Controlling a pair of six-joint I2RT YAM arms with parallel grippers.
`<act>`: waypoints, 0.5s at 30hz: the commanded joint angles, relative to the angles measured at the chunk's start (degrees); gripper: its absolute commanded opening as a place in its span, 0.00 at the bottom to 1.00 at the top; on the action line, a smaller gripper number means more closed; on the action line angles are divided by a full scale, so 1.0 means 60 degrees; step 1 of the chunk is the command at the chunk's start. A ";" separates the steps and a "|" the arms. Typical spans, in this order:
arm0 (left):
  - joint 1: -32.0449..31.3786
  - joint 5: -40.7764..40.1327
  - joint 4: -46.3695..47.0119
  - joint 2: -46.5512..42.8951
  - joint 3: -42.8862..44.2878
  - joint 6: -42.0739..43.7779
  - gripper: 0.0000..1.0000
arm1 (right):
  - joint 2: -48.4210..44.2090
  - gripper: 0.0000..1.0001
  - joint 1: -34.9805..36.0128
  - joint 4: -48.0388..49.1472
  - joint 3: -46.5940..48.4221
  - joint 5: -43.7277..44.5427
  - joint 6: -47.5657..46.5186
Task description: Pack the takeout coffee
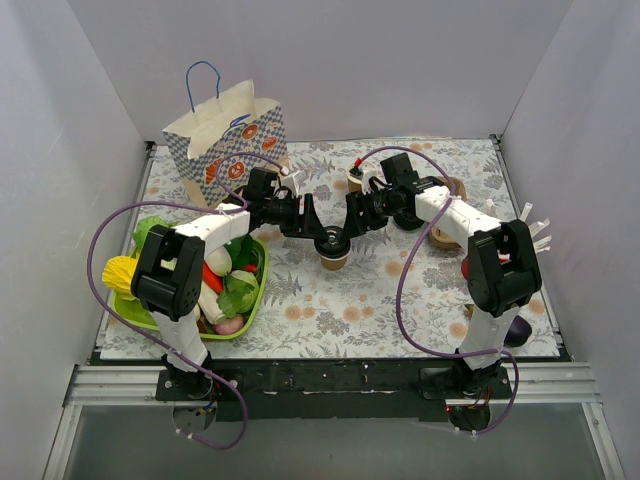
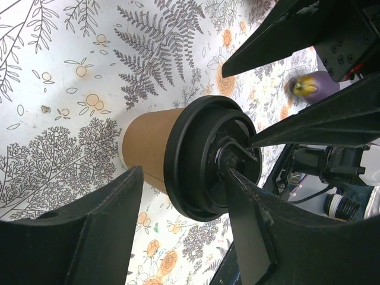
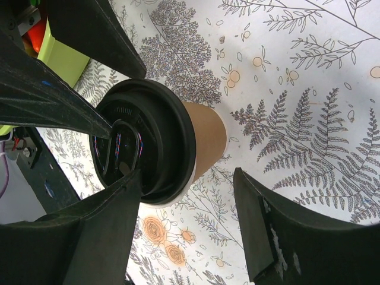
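The left gripper (image 2: 184,172) reaches in from the tray side with its jaws apart, straddling the takeout coffee (image 2: 148,145). One finger (image 2: 89,237) sits outside the tan paper wall. The other runs across the black lid (image 2: 190,136), and its tip ends over the lid's middle. From where I stand nothing looks clamped, though I cannot tell whether that tip actually touches the lid.

The right gripper (image 3: 186,173) comes at the cup from the opposite side, and its jaws are parted too. One of its fingers overlaps the lid's near rim, and the other stands just beside the cup's wall. From above, the two grippers meet nose to nose over the cup.

The coffee stands upright with its lid on, on the floral tablecloth (image 1: 330,310) near the middle of the table. It is between the green tray (image 1: 258,290) of toy food on the left and the brown cardboard carrier (image 1: 447,236), which is partly hidden behind the right arm. A patterned paper bag (image 1: 228,135) with blue handles stands open at the back left, well apart from the cup. White sticks (image 1: 540,235) fan out past the right arm's elbow.
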 commanded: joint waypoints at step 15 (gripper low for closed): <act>-0.0417 -0.0104 -0.0386 -0.0093 0.0319 0.0679 0.56 | -0.0525 0.70 0.0016 -0.0439 0.0199 0.0276 -0.0213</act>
